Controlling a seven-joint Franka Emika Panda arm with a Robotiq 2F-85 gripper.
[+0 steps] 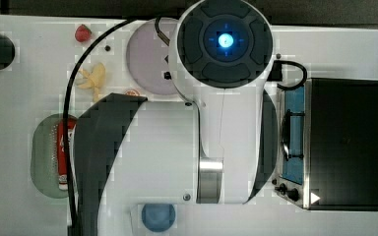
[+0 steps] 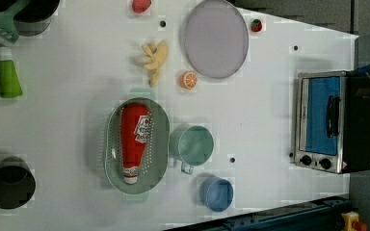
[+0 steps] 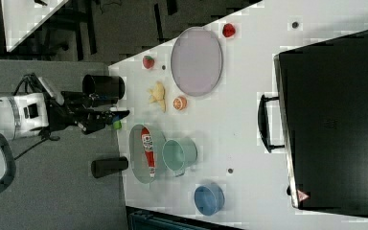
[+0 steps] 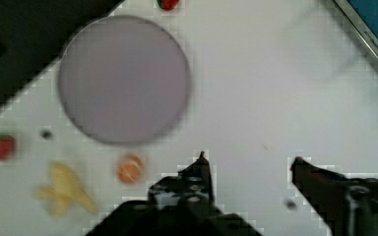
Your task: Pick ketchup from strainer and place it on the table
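Note:
The ketchup (image 2: 135, 139), a red squeeze bottle with a white cap, lies on its side in the pale green strainer (image 2: 160, 144) on the white table (image 2: 260, 120). In the top view the arm partly covers the ketchup (image 1: 63, 152) and the strainer (image 1: 47, 157). My gripper (image 4: 250, 162) is open with nothing between its dark fingers (image 4: 202, 164); beneath it are bare table and the plate, not the strainer. In the right view the gripper (image 3: 120, 115) hangs well off the table, apart from the ketchup (image 3: 148, 148).
A grey-lilac plate (image 2: 215, 38), orange slice (image 2: 189, 80), banana (image 2: 155, 58) and strawberries (image 2: 141, 5) lie beyond the strainer. A green cup (image 2: 192, 146) touches the strainer's side, with a blue cup (image 2: 217, 194) near it. A toaster oven (image 2: 327, 122) stands at the left view's right.

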